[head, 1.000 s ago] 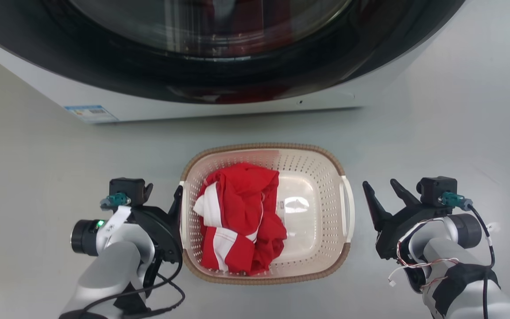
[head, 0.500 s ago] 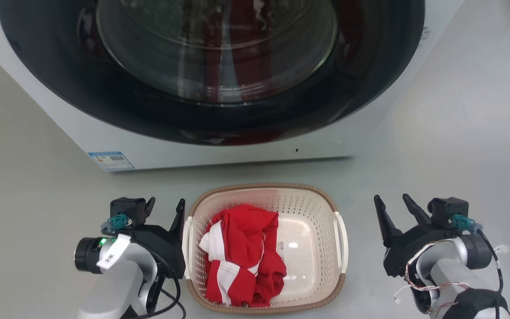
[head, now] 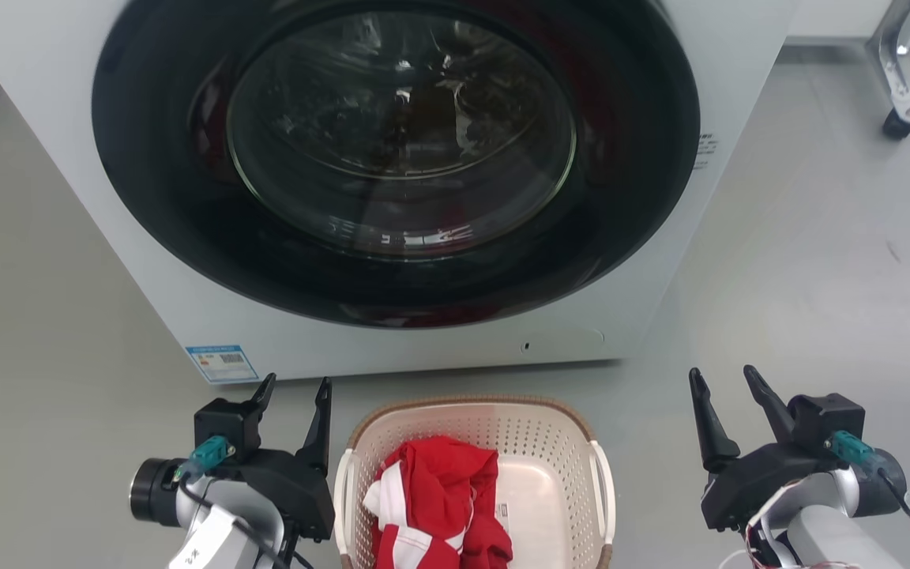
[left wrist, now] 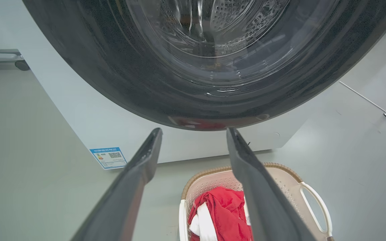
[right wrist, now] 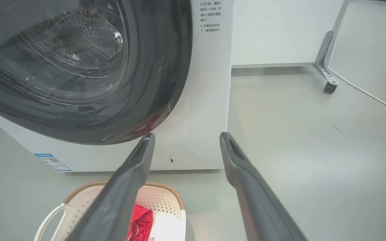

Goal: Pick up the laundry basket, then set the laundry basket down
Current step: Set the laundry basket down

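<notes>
I've got the laundry basket (head: pixel 472 401) on the floor (head: pixel 818 276) in front of the washer (head: pixel 392 158), left gripper (head: pixel 295 387) and right gripper (head: pixel 722 379) flanking it, jaws spread and empty, probably so each can take a side handle.

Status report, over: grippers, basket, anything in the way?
Left gripper open, beside basket. Right gripper open, apart from it. Basket on floor, red cloth inside. Washer close ahead.
</notes>
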Motion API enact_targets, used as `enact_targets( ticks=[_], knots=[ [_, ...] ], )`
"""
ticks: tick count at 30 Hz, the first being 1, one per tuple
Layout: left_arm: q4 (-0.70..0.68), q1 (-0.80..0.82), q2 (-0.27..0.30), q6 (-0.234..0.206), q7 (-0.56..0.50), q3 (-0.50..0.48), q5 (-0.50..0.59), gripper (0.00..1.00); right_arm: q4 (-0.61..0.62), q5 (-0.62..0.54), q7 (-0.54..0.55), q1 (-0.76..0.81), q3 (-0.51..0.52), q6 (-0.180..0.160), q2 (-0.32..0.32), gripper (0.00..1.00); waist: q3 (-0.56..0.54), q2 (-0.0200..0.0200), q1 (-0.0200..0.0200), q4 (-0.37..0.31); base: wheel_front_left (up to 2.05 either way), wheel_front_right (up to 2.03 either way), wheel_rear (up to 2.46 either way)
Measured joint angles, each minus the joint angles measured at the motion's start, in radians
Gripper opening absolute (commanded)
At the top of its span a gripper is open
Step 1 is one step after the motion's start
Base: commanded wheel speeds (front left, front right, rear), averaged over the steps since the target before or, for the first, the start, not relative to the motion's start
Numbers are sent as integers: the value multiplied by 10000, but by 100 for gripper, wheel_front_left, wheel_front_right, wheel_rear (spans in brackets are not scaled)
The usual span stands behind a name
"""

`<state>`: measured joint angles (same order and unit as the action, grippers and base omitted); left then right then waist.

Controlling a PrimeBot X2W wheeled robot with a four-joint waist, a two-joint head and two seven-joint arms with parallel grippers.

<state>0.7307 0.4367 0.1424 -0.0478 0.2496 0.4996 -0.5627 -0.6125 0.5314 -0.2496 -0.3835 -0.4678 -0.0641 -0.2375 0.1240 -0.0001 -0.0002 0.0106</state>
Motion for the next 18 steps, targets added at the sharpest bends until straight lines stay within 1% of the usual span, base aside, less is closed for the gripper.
enact_targets(
  ticks=[7,12,15,18],
  knots=[
    [-1877,-1039,428,-359,2,-228,370,100,1528,-412,-2,884,349,-253,-217,100,-531,0,0,4,0,0,0],
    [-3214,-1719,525,-506,2,-410,719,100,2537,-686,-29,1685,675,-422,-339,100,-788,0,0,62,0,0,0],
    [-3868,-2239,736,-591,2,-533,880,100,3116,-890,-31,1960,777,-433,-339,100,-912,0,1,78,0,0,0],
    [-4458,-2685,775,-675,2,-660,995,100,3599,-1014,-40,2322,941,-506,-343,100,-1027,0,1,79,0,0,0]
  ],
)
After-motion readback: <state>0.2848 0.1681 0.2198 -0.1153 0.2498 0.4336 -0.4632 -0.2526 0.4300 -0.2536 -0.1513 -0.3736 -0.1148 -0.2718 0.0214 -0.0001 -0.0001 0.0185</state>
